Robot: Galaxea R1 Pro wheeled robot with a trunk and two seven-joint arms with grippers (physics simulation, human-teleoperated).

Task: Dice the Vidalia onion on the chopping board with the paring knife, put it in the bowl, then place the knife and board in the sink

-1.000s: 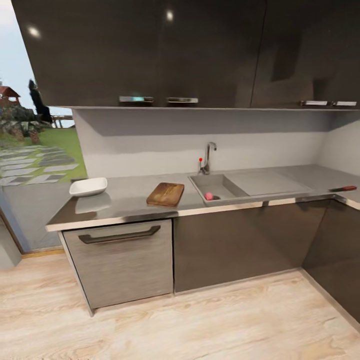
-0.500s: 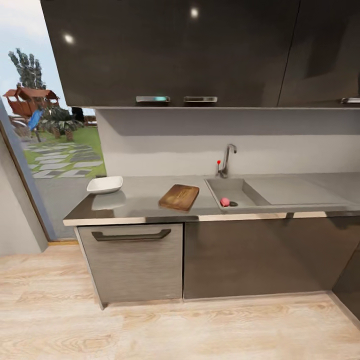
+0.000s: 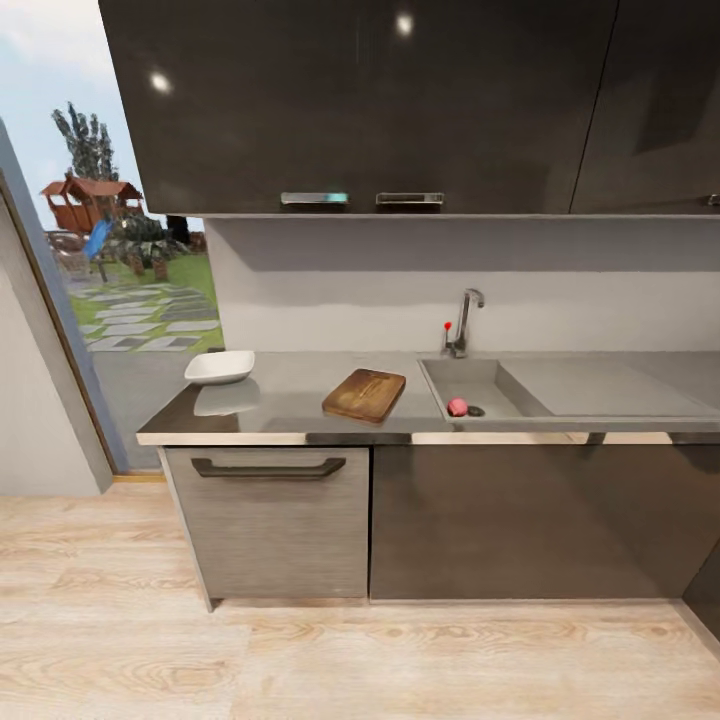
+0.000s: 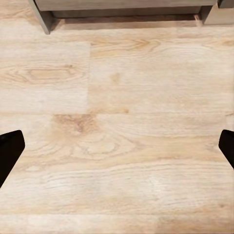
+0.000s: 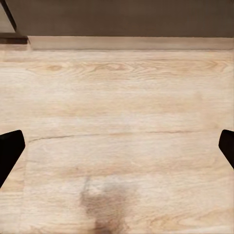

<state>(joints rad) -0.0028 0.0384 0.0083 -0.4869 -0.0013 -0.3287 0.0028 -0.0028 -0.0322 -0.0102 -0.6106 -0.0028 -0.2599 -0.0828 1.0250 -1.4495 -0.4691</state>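
Grey counter (image 3: 300,400), its right end cut off at the frame edge. Sink (image 3: 490,395) at 3 o'clock of the chopping board (image 3: 364,395); white bowl (image 3: 219,367) at 9 o'clock. Onion (image 3: 457,406) lies in the sink beside the drain. Left gripper (image 4: 117,146) and right gripper (image 5: 117,146): fingers (image 4: 9,151) spread wide over the floor (image 4: 117,97), only tips visible.

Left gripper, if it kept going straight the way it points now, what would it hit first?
Most likely the wooden floor. The left gripper is open, pointing down at bare planks, with nothing between its fingertips. How far off the floor lies is unclear.
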